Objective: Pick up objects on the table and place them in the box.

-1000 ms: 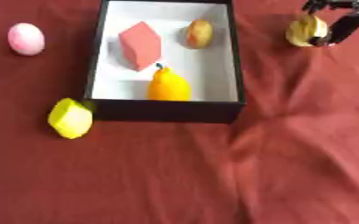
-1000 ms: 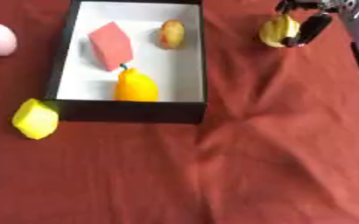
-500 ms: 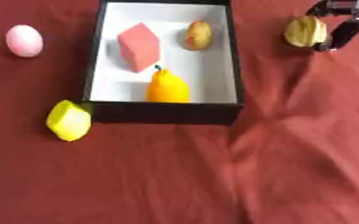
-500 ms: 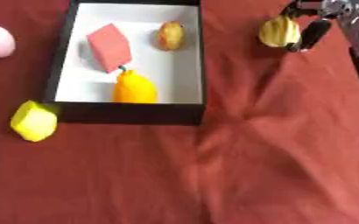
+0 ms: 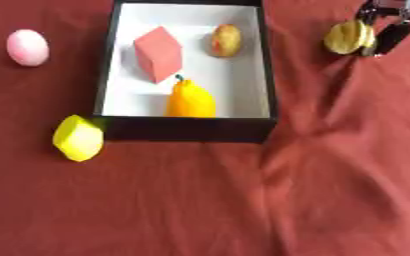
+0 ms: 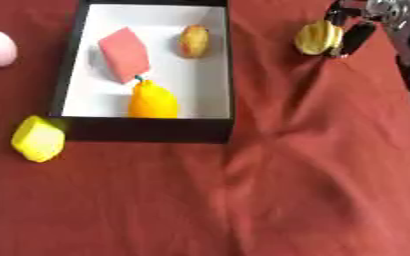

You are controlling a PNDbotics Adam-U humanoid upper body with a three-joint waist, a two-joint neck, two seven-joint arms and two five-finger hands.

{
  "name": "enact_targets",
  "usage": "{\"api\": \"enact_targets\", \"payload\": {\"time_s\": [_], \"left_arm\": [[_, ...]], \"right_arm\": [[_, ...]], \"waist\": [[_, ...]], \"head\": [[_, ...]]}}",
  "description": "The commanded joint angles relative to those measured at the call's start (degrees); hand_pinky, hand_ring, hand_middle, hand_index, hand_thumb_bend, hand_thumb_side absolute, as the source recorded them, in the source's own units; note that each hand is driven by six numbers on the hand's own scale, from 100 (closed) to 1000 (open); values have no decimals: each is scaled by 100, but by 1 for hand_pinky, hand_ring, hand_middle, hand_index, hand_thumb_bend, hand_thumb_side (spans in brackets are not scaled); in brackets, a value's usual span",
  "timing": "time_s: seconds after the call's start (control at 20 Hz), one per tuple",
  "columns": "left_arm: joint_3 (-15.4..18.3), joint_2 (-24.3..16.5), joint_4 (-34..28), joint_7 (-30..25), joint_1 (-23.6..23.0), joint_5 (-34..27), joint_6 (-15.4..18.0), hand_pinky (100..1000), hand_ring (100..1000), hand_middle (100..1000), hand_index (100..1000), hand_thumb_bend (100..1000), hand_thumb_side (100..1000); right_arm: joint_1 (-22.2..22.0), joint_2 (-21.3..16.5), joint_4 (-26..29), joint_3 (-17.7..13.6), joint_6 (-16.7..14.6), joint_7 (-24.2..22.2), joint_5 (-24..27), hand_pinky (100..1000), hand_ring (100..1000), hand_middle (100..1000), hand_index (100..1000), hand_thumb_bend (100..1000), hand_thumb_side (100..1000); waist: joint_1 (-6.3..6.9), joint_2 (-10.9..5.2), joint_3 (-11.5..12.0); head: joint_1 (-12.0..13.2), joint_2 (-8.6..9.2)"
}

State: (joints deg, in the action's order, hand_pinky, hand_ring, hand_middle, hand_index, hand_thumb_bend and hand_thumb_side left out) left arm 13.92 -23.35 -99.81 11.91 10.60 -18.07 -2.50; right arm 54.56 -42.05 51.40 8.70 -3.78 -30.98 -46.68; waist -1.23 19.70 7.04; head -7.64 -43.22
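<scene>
Grasp step in hand: right robot hand [image 6: 355,31] curled about the ribbed yellow fruit [image 6: 318,38], right of the box [image 6: 229,75]. Next: lift, carry leftward, release inside.

No text, label, brand, number or sign can be read on anything here.

- A staged robot test tabletop is showing, not a lived-in room: a wrinkled dark red cloth [image 5: 200,200] is covering everything around the box [image 5: 184,129].
- Toy-like fruit and blocks are lying in and beside the box.
</scene>
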Motion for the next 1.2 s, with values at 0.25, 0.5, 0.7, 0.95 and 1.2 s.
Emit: {"api": "enact_targets", "payload": {"time_s": [0.25, 0.5, 0.7, 0.95, 1.2], "left_arm": [[18, -163, -55, -31, 16, 13, -5, 647, 823, 847, 779, 256, 918], [24, -178, -49, -36, -26, 23, -11, 648, 825, 848, 779, 255, 919], [24, -189, -45, -50, -56, 36, -21, 649, 826, 849, 780, 255, 920], [28, -193, -43, -61, -83, 44, -27, 649, 826, 850, 781, 253, 919], [27, -195, -43, -67, -91, 44, -30, 649, 827, 851, 782, 252, 921]], "right_arm": [[28, -118, 214, 63, 309, 519, 297, 865, 726, 505, 595, 341, 100], [-31, -269, 494, 92, 363, 441, 589, 861, 710, 506, 593, 335, 100], [15, -329, 637, 99, 506, 259, 801, 858, 701, 514, 598, 335, 100], [54, -342, 615, 86, 634, 207, 969, 857, 701, 530, 613, 337, 100], [26, -366, 642, 100, 653, 209, 1203, 859, 696, 555, 627, 306, 100]], "waist": [[7, -186, -9], [-5, -255, -65], [-12, -317, -115], [-9, -369, -148], [-10, -388, -157]], "head": [[33, -6], [80, -80], [108, -89], [130, -90], [137, -90]]}}
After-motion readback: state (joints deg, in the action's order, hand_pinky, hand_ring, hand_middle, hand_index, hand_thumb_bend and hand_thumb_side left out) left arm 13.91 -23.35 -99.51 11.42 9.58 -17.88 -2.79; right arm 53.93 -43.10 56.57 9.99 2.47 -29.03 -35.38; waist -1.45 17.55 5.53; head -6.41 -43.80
